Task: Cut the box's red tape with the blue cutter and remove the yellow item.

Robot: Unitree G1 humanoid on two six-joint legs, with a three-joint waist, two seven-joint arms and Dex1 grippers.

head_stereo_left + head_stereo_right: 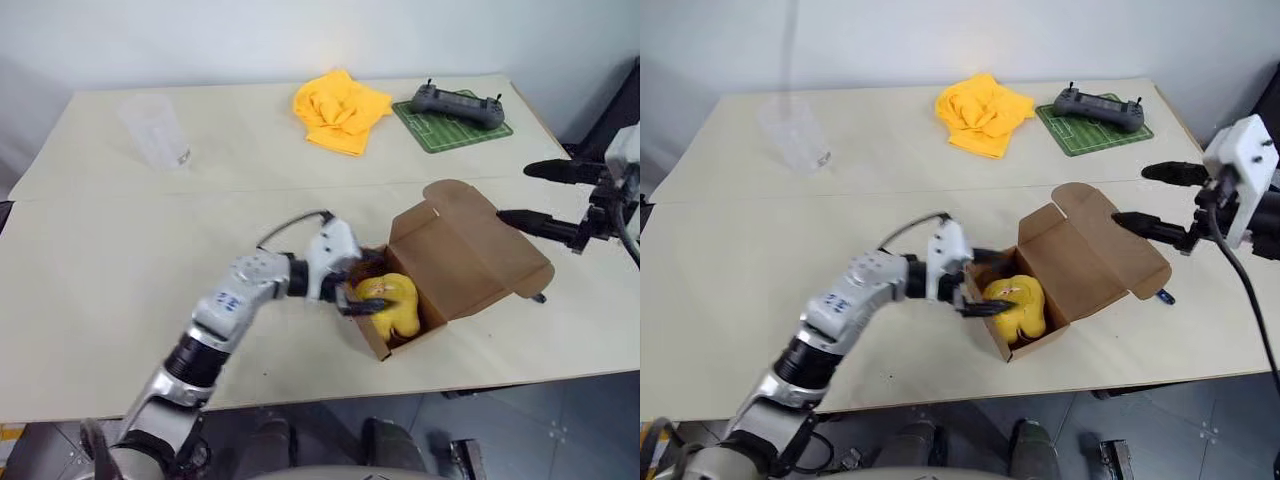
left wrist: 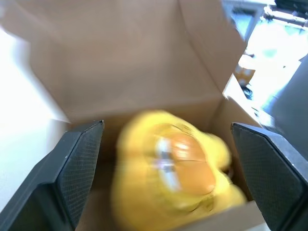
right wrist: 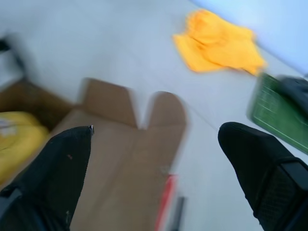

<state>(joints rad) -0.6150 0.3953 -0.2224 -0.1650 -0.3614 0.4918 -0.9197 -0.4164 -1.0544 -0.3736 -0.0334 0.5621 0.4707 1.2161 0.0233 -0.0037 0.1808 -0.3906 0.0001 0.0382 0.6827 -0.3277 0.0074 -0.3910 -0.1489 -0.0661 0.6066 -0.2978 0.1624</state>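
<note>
The box (image 1: 440, 270) stands near the table's (image 1: 100, 290) front edge, toward its right end, with the flap lid folded back flat toward the right edge. This leaves the cavity accessible from the left. The red tape (image 3: 165, 202) shows as a red strip at the edge of the opened flap, so the cutting step appears complete.

The yellow item (image 1: 392, 303) sits inside the box against its near wall. The left gripper (image 1: 352, 292) reaches in level from the left, jaws spread wide on either side of the item and not yet closed on it. This position suits a pinch across the item's soft body.

The right gripper (image 1: 530, 195) hangs beyond the lid, over the right edge, jaws wide and empty, apparently held clear of the left arm's path. A small dark object on the table just past the lid tip may be the blue cutter (image 1: 1166, 296); identification is uncertain.

Along the far edge lie a clear cup (image 1: 153, 130), a yellow cloth (image 1: 340, 110) and a black controller (image 1: 458, 104) on a green mat (image 1: 452, 128).
</note>
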